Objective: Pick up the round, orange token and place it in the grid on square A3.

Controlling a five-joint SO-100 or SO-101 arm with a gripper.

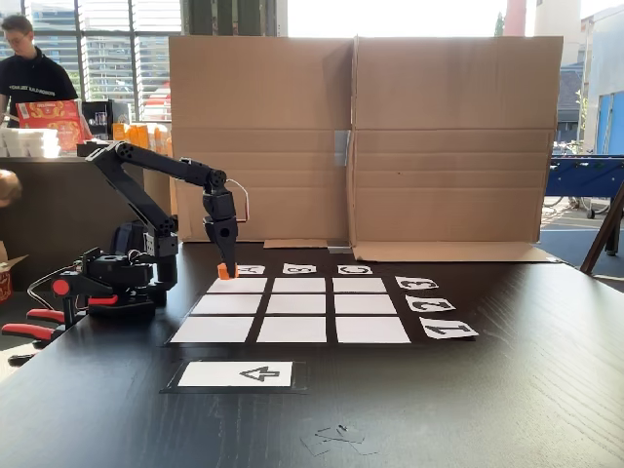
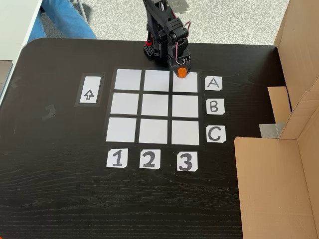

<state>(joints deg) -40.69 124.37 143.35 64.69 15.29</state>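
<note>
low front view, facing cardboard | high view (steep) | both share grid (image 1: 298, 304)

A public demo or exhibition hall is showing here: a black table (image 1: 546, 390) backed by a cardboard screen (image 1: 448, 136), a person (image 1: 34, 68) standing at a counter (image 1: 58, 195), big windows (image 1: 127, 49) facing city buildings.

End effector (image 2: 182, 69) fingertips in a fixed view: hidden behind its own body and the token (image 2: 182, 72); jaw gap not readable. Whether token touches square A3 (image 2: 186, 83) below it: cannot tell.

Arm base behind the end effector, same view: in frame at the table's edge.

Token (image 1: 226, 271) in the side fixed view: small, partly covered by fingers. Letter cards (image 1: 299, 268) just right of it there: foreshortened, hard to read.
</note>
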